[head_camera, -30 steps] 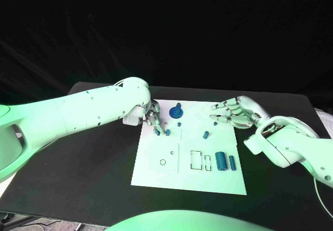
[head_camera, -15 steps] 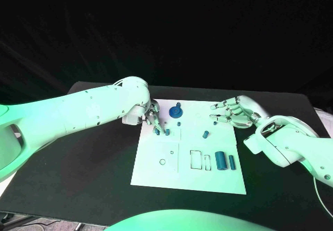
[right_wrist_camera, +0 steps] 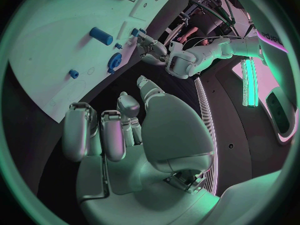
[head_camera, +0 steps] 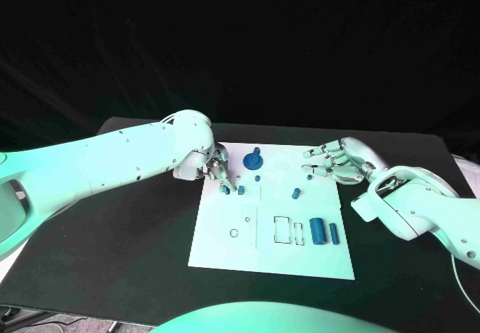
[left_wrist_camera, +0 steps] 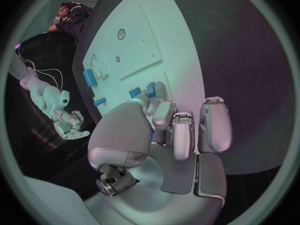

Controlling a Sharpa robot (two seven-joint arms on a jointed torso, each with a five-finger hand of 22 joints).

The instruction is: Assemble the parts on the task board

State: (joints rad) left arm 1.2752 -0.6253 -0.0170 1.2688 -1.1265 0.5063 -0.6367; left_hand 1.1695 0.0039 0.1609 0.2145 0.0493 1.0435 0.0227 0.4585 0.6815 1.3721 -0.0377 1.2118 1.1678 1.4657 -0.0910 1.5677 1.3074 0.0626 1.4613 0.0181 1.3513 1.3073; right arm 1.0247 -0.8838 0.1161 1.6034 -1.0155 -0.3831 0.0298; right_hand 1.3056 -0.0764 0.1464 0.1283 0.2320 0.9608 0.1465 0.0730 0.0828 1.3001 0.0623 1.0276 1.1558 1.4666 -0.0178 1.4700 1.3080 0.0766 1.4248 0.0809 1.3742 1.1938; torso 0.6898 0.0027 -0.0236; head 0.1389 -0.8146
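The white rectangular task board (head_camera: 268,243) lies flat in the middle of the black table (head_camera: 130,236), its long sides running away from the robot. On its far half stand several small blue plastic parts: a round blue disc with a raised stub (head_camera: 254,161) near the far edge, a tiny blue peg (head_camera: 258,178) just nearer than the disc, a short slanted blue pin (head_camera: 296,193) toward the right side, and a small blue block (head_camera: 240,189) by the left edge. On the near right part of the board a thick blue cylinder (head_camera: 318,232) lies flat, with a thinner blue bar (head_camera: 334,234) just beside it on the right; to their left are empty rectangular recesses (head_camera: 287,231) and two small round holes (head_camera: 235,234).

The left hand (head_camera: 213,168) hangs over the board's far left corner, its fingers bent down and drawn close together, the tips (head_camera: 226,187) right at the small blue block; whether they actually pinch it cannot be told from the head view, and the left wrist view shows fingertips (left_wrist_camera: 160,92) touching or nearly touching blue pieces there.

The right hand (head_camera: 337,161) hovers off the board's far right corner, fingers curled loosely inward and holding nothing, well apart from the parts
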